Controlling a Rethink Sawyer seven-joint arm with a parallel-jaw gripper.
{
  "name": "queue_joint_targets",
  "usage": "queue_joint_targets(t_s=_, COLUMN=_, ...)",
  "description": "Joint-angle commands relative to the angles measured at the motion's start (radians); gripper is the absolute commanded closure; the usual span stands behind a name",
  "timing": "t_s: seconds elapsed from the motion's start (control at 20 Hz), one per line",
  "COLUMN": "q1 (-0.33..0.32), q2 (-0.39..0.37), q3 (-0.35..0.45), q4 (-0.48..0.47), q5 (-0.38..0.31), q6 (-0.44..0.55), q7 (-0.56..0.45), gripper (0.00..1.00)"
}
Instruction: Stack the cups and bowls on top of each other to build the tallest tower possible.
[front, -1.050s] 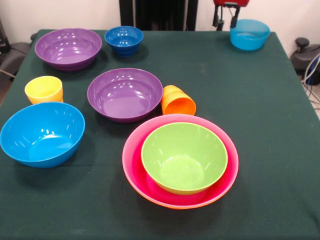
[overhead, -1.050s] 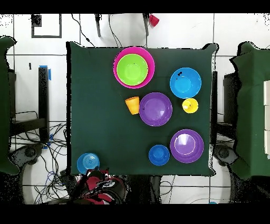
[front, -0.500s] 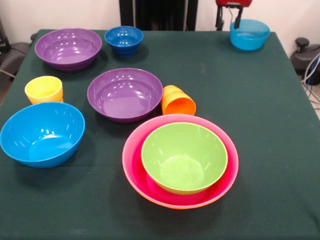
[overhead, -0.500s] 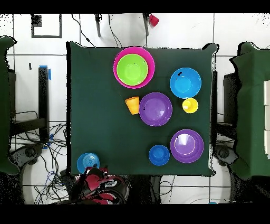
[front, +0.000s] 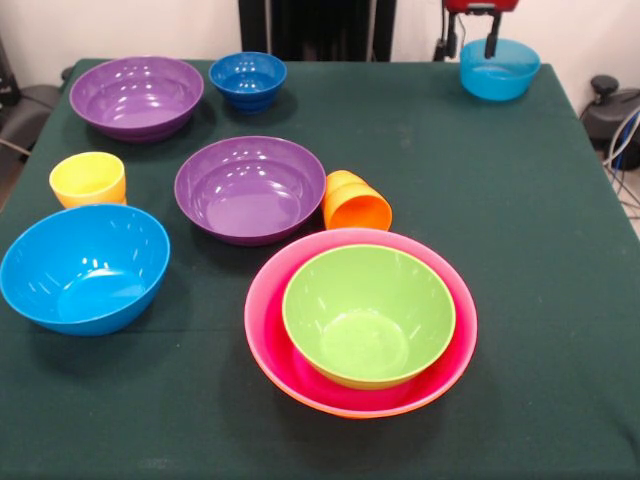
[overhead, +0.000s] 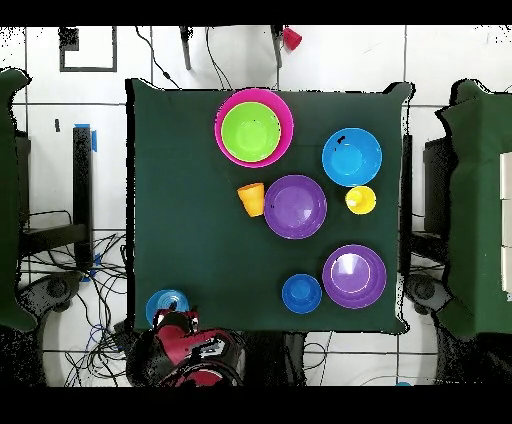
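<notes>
teal bowl (front: 499, 68) sits right under the tool (front: 472, 40), whose prongs hang apart straddling its rim. looks like the pick step. next: drop, clamp the rim, haul it well across the table (front: 520, 220) to the green bowl (front: 368, 314) in the pink stack (front: 275, 350).

A red gripper (front: 471, 44) body is seen, from which two slim black fingers (front: 491, 44) are extended. From overhead, the arm (overhead: 190, 352) is shown as glossy red shells joined by black sections.
</notes>
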Motion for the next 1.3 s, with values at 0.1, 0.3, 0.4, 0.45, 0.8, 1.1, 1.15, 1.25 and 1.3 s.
queue_joint_targets(t_s=0.1, q1=0.004, q2=0.127, q3=0.102, q4=-0.092, q5=0.012, q6=-0.079, q7=0.187, gripper=0.0)
queue_joint_targets(t_s=0.3, q1=0.034, q2=0.178, q3=0.084, q4=-0.111, q5=0.025, q6=-0.113, q7=0.184, gripper=0.0)
queue_joint_targets(t_s=0.4, q1=0.026, q2=0.192, q3=0.085, q4=-0.115, q5=0.021, q6=-0.111, q7=0.176, gripper=0.0)
queue_joint_targets(t_s=0.45, q1=0.021, q2=0.204, q3=0.08, q4=-0.12, q5=0.019, q6=-0.105, q7=0.168, gripper=0.0)
queue_joint_targets(t_s=0.8, q1=0.028, q2=0.238, q3=0.056, q4=-0.142, q5=0.02, q6=-0.121, q7=0.144, gripper=0.0)
queue_joint_targets(t_s=1.1, q1=0.05, q2=0.249, q3=0.039, q4=-0.149, q5=0.027, q6=-0.135, q7=0.138, gripper=0.0)
queue_joint_targets(t_s=1.15, q1=0.064, q2=0.247, q3=0.031, q4=-0.144, q5=0.034, q6=-0.143, q7=0.14, gripper=0.0)
queue_joint_targets(t_s=1.25, q1=0.087, q2=0.241, q3=0.014, q4=-0.147, q5=0.045, q6=-0.143, q7=0.135, gripper=0.0)
queue_joint_targets(t_s=1.3, q1=0.094, q2=0.239, q3=0.009, q4=-0.148, q5=0.049, q6=-0.142, q7=0.135, gripper=0.0)
